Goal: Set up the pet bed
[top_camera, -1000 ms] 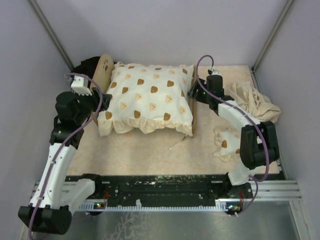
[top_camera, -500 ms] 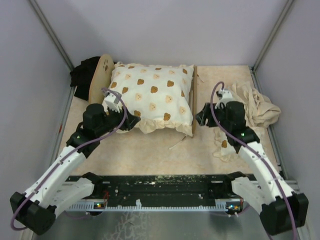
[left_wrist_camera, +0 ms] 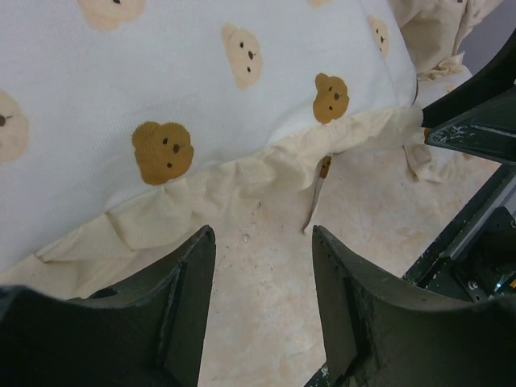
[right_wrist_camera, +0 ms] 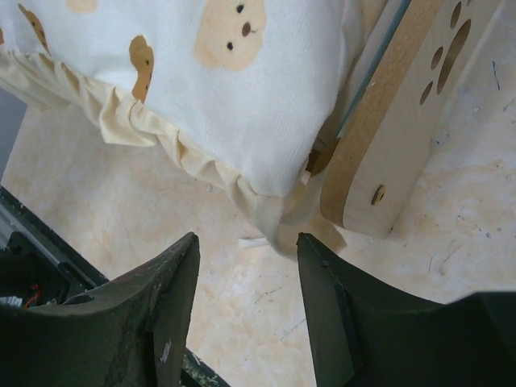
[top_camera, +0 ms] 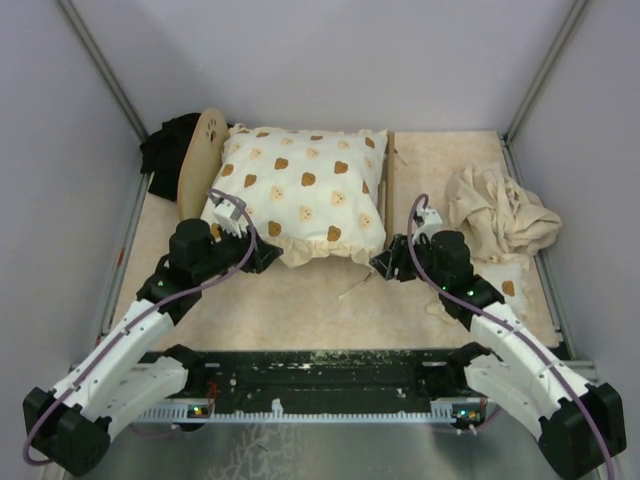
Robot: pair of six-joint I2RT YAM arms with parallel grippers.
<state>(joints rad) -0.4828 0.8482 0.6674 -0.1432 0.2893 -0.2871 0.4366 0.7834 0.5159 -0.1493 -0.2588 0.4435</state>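
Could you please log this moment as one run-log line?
left end effector: open, empty | right end effector: open, empty | cushion: on bed

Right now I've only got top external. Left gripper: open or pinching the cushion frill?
Observer: Open. Left wrist shows the left gripper jaws apart, nothing between; the cushion frill lies beyond the tips.
Operator: Right one?
Observer: The right gripper is open too, empty, facing the cushion corner beside the end board of the pet bed.
Operator: That board is edge-on for me. Plain?
Observer: No, it has a paw-print cutout.
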